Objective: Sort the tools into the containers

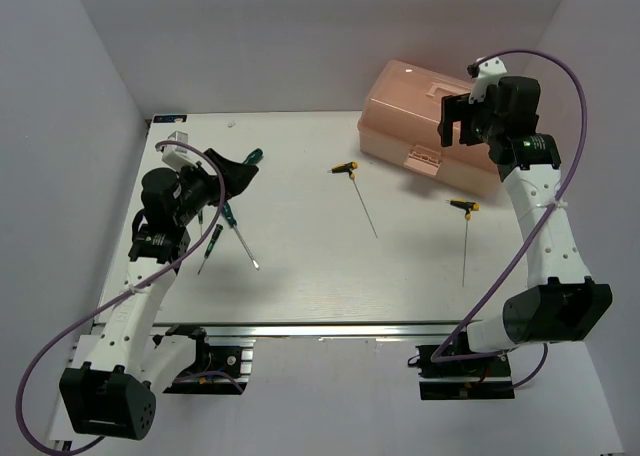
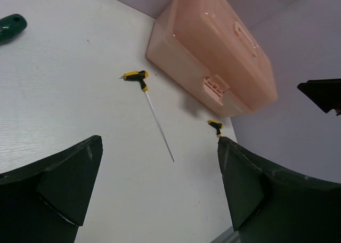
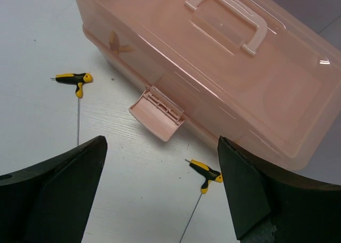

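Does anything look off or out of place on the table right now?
Only the toolbox: its front latch hangs flipped open though the lid is down, and the box sits askew to the table edge.

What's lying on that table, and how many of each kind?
Yellow-and-black T-handle keys: 2
Green-handled screwdrivers: 2
Small thin dark screwdriver: 1 clearly seen; another may be hidden
Pink toolbox: 1
Total: 6 in clear view
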